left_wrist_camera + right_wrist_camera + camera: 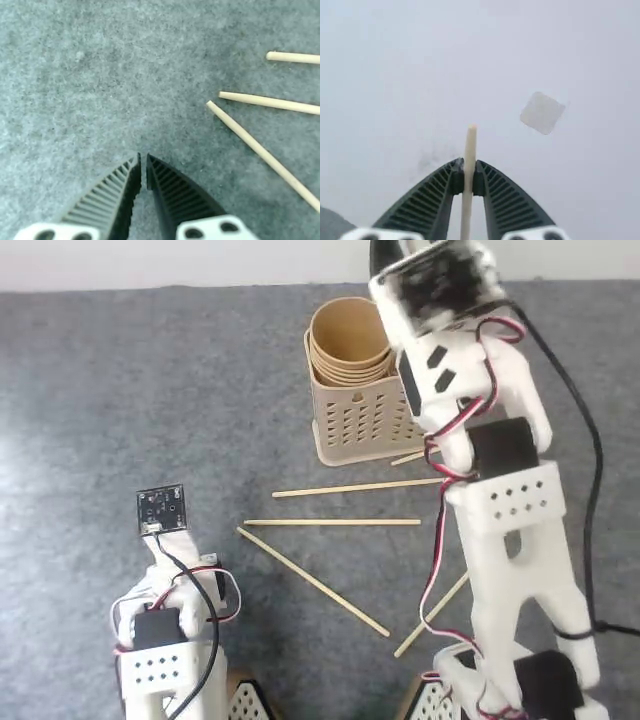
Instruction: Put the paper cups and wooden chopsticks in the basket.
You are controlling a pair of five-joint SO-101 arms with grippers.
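Wooden chopstick (470, 145) sits clamped in the right pincer (468, 165); the left pincer (142, 157) is clenched.

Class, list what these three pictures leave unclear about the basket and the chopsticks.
High view: the right arm covers one side of the basket and one end of a chopstick.
Left wrist view: three chopsticks run off the edge.
Right wrist view: the held chopstick is cut by the edge between the claws.
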